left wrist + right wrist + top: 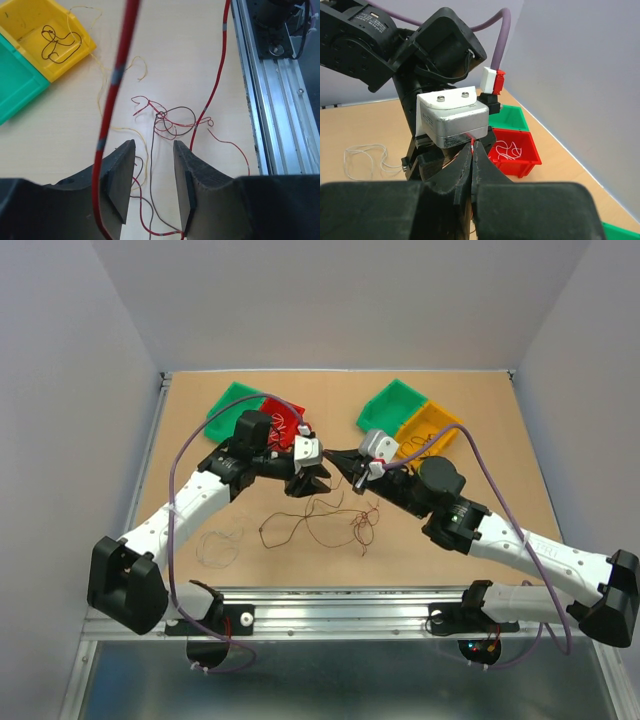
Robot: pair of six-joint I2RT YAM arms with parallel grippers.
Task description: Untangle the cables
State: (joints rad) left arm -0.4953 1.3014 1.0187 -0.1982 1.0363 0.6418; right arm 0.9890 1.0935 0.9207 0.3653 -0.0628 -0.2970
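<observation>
The left gripper hovers at the middle of the worktop with its jaws apart and nothing clamped between them. In the left wrist view its fingers frame a bare gap, through which a thin brown wire is seen lying on the surface below. The right gripper faces it from just beside, closed on a red strand pinched at its fingertips.

The cables lie as a loose knot of red and brown curls on the worktop just below the two grippers in the top view, with strands trailing toward the lower left. A separate whitish loop lies further left, apart from the knot.

At the top of the frame stand a green bin and a red bin on the left, and another green bin with a yellow bin on the right. The yellow one holds a curled brown wire, and the red one holds white strands.
</observation>
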